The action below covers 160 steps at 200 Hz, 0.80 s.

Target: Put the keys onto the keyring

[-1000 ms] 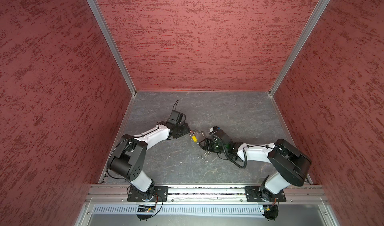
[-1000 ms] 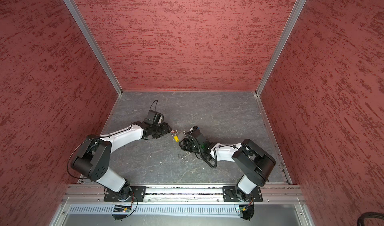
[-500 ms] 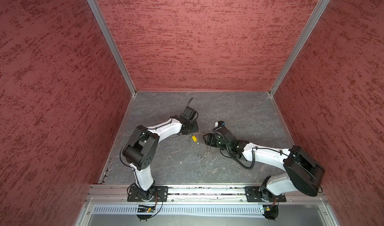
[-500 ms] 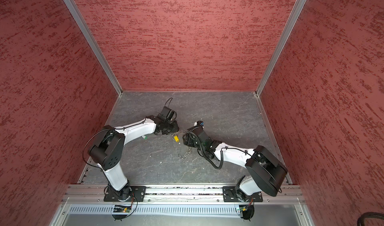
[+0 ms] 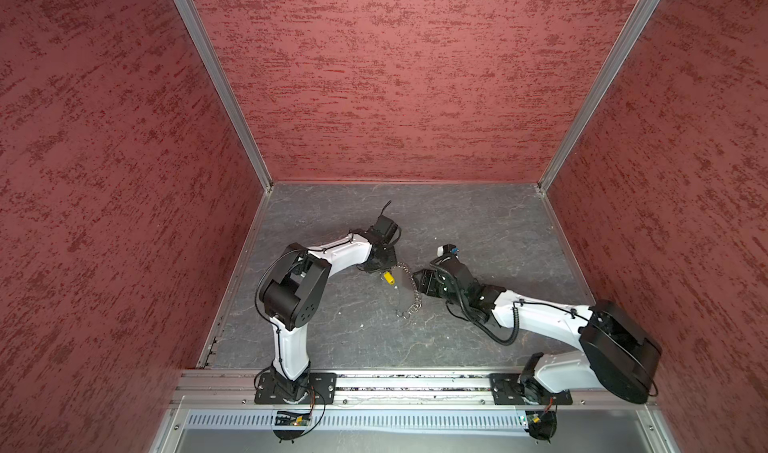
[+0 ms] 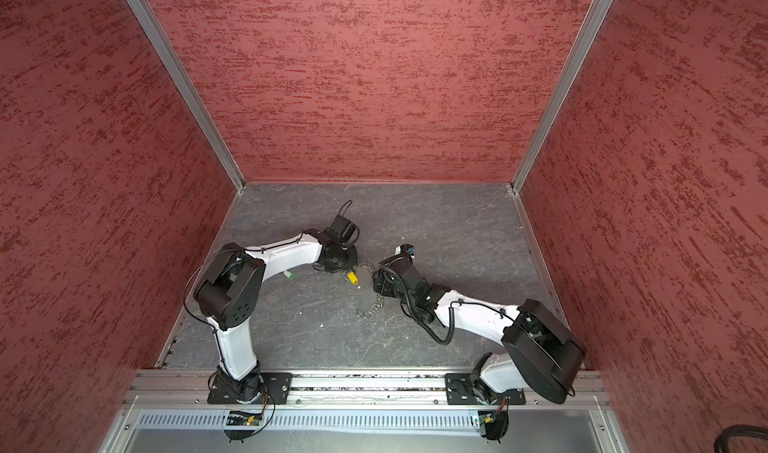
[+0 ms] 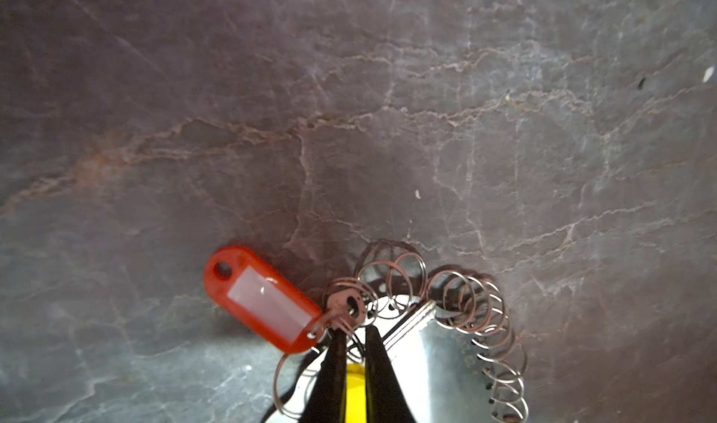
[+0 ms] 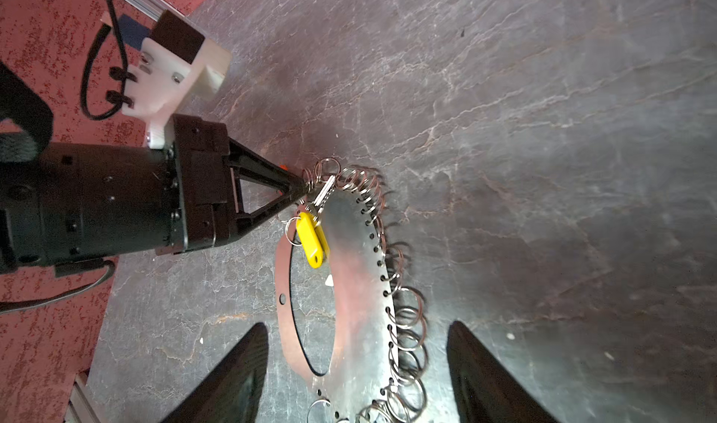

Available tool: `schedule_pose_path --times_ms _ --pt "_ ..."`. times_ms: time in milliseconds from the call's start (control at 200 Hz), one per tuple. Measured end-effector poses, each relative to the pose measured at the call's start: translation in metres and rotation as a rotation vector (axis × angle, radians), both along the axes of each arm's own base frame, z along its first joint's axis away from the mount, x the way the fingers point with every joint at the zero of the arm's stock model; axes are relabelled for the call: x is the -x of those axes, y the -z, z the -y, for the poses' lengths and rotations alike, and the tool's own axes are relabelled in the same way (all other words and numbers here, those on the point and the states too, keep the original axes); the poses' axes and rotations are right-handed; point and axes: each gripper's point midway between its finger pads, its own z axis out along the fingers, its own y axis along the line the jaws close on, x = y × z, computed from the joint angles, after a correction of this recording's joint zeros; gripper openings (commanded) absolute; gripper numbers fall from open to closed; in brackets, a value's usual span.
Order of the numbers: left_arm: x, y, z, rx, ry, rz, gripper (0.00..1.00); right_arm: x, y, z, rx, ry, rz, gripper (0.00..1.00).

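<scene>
- Left wrist view: left tool, jaws nearly closed, pinches at keyring ring cluster; exact piece unclear.
- On desk, red key lies with its metal end at keyring rings; yellow key sits at the same cluster.
- Wide-open right tool hovers to the right of keyring, drawing away.

No writing can be read anywhere: no brand, number or sign. The red key tag carries a pale label insert, but it is blank. The yellow tag shows no print either.
</scene>
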Motion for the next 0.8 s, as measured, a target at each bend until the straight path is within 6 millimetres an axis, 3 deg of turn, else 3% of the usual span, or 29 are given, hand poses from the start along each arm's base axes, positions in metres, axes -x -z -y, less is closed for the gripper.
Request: schedule_pose_path --times_ms 115,336,431,601,696,802 --pt "-0.002 -0.003 0.001 -0.012 0.006 0.016 0.01 -0.002 -0.005 0.006 0.014 0.012 0.018 0.75" --pt "-0.005 -0.015 0.005 -0.008 0.091 0.08 0.0 -0.007 -0.02 0.024 0.033 0.048 0.054 0.77" --pt "-0.007 -0.037 0.01 0.0 0.171 0.154 0.0 -0.013 -0.031 0.038 0.033 0.072 0.085 0.79" --pt "-0.007 -0.094 0.031 0.063 0.346 0.368 0.0 -0.029 -0.05 0.064 0.025 0.114 0.137 0.79" --pt "0.003 -0.12 0.044 0.09 0.473 0.5 0.0 -0.033 -0.055 0.071 0.033 0.109 0.161 0.79" --pt "0.026 -0.14 0.062 0.106 0.658 0.655 0.0 -0.029 -0.063 0.071 0.045 0.064 0.203 0.79"
